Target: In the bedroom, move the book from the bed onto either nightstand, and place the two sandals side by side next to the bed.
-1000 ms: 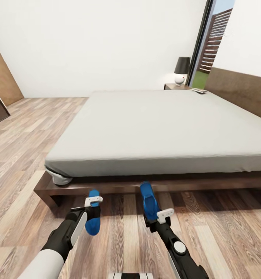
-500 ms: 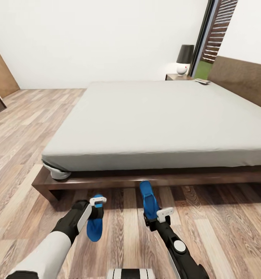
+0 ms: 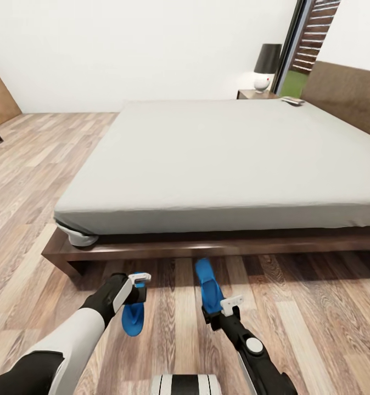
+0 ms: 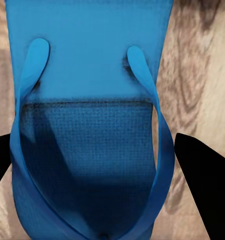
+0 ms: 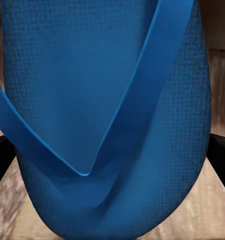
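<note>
Left gripper (image 3: 136, 287) clamped on a bright blue flat flip-flop sandal (image 3: 133, 319), black fingers (image 4: 201, 172) at either edge of the sole in the left wrist view, straps facing the camera. Right gripper (image 3: 220, 310) likewise closed on the second blue flip-flop sandal (image 3: 208, 282), heel pointing toward the bed, sole spanning the space between the dark fingertips (image 5: 221, 155) in the right wrist view. Both sandals carried low over the pale wood-plank floor (image 3: 317, 307), near each other, just short of the near edge of the bed.

Handling, as judged: light, thin foam, likely flexible, so prone to droop or twist when pinched at one end; firmest hold across the sole's width near the strap anchors, as here.

Wide low platform bed (image 3: 218, 159) with dark brown frame and plain light-grey mattress directly ahead. Small thin object, probably the book (image 3: 292, 100), lying at the far right corner of the mattress; cover too small to read. Low dark-brown nightstand (image 3: 255, 94) just beyond, bearing a black-shaded lamp (image 3: 267, 65) with white round base.

Containers: nightstand drawers not discernible.
</note>
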Tool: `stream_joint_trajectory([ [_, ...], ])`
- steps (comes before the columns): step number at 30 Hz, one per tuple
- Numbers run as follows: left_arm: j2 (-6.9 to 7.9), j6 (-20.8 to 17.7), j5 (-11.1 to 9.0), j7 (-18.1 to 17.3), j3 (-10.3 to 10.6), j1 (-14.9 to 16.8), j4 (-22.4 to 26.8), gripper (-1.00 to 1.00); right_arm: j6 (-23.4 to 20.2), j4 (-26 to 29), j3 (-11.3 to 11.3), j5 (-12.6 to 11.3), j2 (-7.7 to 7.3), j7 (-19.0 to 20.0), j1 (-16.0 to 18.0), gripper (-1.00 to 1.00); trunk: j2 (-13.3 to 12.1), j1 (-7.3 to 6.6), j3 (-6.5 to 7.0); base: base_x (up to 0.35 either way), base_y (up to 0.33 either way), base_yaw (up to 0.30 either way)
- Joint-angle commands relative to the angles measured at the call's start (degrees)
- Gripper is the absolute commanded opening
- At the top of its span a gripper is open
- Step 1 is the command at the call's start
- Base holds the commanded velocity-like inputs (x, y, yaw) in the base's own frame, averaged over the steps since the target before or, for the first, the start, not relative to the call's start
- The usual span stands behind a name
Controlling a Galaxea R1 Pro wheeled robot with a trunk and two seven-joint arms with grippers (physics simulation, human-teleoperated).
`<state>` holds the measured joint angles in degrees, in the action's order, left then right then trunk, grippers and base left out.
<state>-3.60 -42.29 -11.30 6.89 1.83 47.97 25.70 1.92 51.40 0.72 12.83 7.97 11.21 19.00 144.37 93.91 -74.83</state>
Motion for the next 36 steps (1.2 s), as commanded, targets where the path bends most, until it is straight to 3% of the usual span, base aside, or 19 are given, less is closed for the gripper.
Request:
stream_joint_trajectory([
  [1,-0.08,-0.18,-0.53,0.48,0.20,0.01,0.16,-1.00,-0.54,0.02,-0.17,0.67,0.03,1.21,0.05,-1.00,0.03,0.01,-0.27,0.000,0.000,0.000],
  [5,0.41,0.00,-0.48,0.35,0.20,0.01,0.47,-1.00,-4.32,-0.01,-0.08,0.90,-0.05,2.34,0.23,-1.00,0.09,0.11,-1.15,0.000,0.000,0.000],
  [7,0.65,0.08,-0.47,0.03,0.20,0.01,1.04,-1.00,-12.51,0.97,2.62,0.97,-0.04,3.33,0.66,-1.00,0.11,0.17,-1.60,0.000,0.000,0.000],
  [9,0.69,0.03,-0.47,-0.08,0.20,0.01,1.28,-1.00,-16.20,1.55,4.40,0.97,0.01,3.70,1.23,-1.00,0.14,0.22,-2.04,0.000,0.000,0.000],
  [10,0.73,0.02,-0.47,-0.17,0.20,0.01,1.64,-1.00,-22.31,1.62,6.96,0.83,0.21,3.63,4.92,-1.00,0.15,0.24,-2.26,0.000,0.000,0.000],
  [14,0.65,0.07,-0.47,-0.20,0.24,0.01,2.30,-1.00,-23.23,0.98,7.58,0.79,0.53,3.34,5.84,-1.00,0.21,0.35,-3.15,0.000,0.000,0.000],
  [25,0.39,0.16,-0.24,0.25,0.68,-0.01,2.34,-1.00,-23.02,0.90,7.63,0.80,0.65,3.53,5.88,-1.00,0.21,0.35,-3.15,0.179,0.000,0.000],
  [36,0.70,0.05,-0.39,-0.20,0.16,-0.04,2.42,-1.00,-22.96,1.17,7.60,0.80,0.52,3.76,5.88,-1.00,0.35,0.63,-5.58,0.013,0.000,0.000],
])
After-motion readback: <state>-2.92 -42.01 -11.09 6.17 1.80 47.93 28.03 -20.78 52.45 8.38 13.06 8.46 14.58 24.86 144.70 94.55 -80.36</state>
